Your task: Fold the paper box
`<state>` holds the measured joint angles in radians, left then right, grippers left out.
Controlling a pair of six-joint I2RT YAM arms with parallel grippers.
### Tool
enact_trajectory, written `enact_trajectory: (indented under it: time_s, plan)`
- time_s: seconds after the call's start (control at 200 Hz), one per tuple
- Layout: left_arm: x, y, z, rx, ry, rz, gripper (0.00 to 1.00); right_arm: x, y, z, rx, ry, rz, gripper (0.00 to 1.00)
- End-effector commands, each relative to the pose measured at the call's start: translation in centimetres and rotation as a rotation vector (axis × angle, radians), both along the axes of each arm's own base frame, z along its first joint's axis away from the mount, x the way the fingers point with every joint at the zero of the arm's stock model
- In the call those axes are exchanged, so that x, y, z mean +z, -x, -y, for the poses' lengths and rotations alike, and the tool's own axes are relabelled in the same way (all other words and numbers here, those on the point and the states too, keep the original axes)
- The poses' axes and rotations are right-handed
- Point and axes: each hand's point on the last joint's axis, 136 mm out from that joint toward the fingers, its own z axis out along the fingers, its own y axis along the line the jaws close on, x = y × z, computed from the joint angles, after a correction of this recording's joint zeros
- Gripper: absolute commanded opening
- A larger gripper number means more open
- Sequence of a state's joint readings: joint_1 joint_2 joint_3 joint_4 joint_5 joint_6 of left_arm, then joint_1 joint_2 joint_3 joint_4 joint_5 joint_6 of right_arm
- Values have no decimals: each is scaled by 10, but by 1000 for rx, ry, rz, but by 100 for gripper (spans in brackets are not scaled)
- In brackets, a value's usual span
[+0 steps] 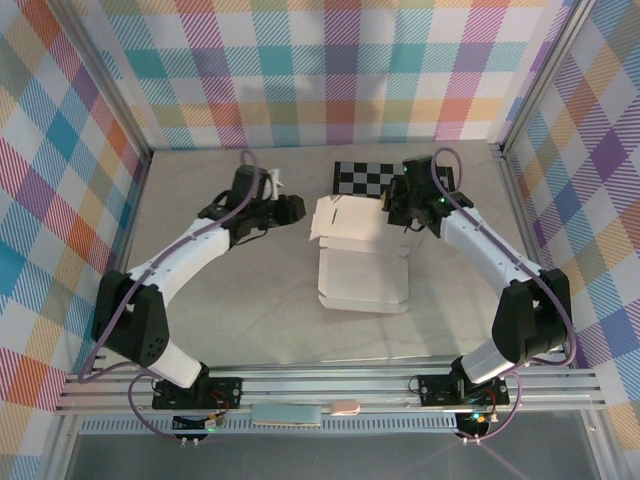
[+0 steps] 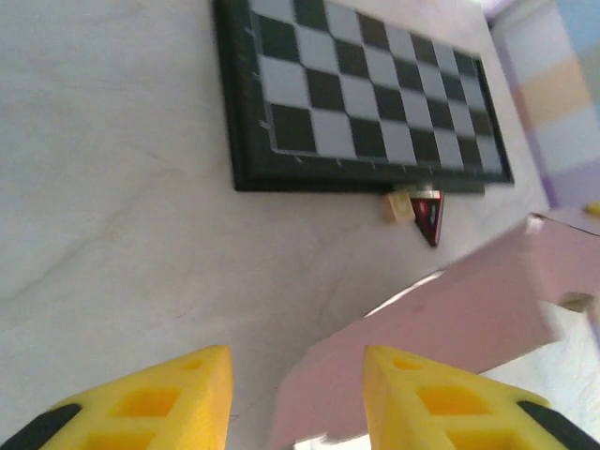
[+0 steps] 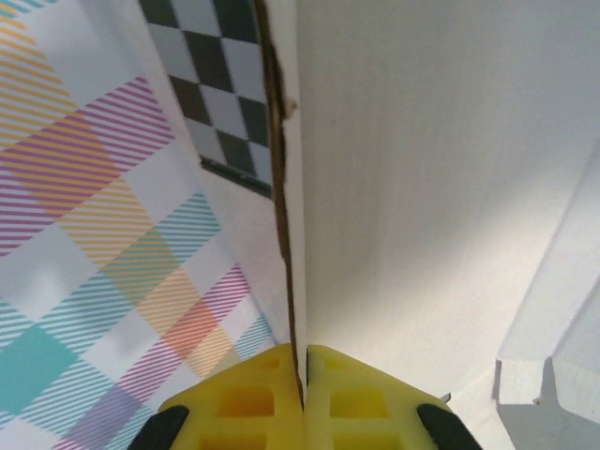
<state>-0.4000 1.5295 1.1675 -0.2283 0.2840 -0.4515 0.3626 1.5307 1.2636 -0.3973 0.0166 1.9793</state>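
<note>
My right gripper (image 3: 302, 364) pinches the paper box (image 3: 422, 187) by a raised panel's edge; my left gripper (image 2: 296, 361) stands parted, the box's pink flap just ahead of its fingers (image 2: 169, 398), checkerboard (image 2: 375, 94) beyond.

Bright, even light from above fills the overhead view. The arms and the paper box (image 1: 362, 275) throw only soft, short shadows on the tabletop (image 1: 250, 320). From the left wrist, the chequered board (image 2: 375, 94) is slightly blurred and the left gripper (image 2: 295, 366) softer still. From the right wrist, the box's cardboard washes out to near white, and the right gripper (image 3: 304, 366) is out of focus.
</note>
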Motion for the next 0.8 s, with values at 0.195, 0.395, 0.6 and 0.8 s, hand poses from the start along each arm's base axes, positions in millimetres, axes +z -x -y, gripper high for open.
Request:
enact_trajectory:
  time_s: [0.195, 0.395, 0.6, 0.8]
  plan:
    - [-81, 12, 9, 155, 414, -337, 26, 17, -7, 5, -91, -47, -51, 0]
    - [-85, -9, 24, 172, 620, -292, 31, 15, -11, 3, -101, -66, -54, 0]
    - [-91, -13, 40, 158, 711, -302, 35, 11, -12, 4, -110, -72, -59, 0]
    - [-93, -11, 52, 138, 743, -313, 35, 11, -15, 5, -115, -79, -55, 0]
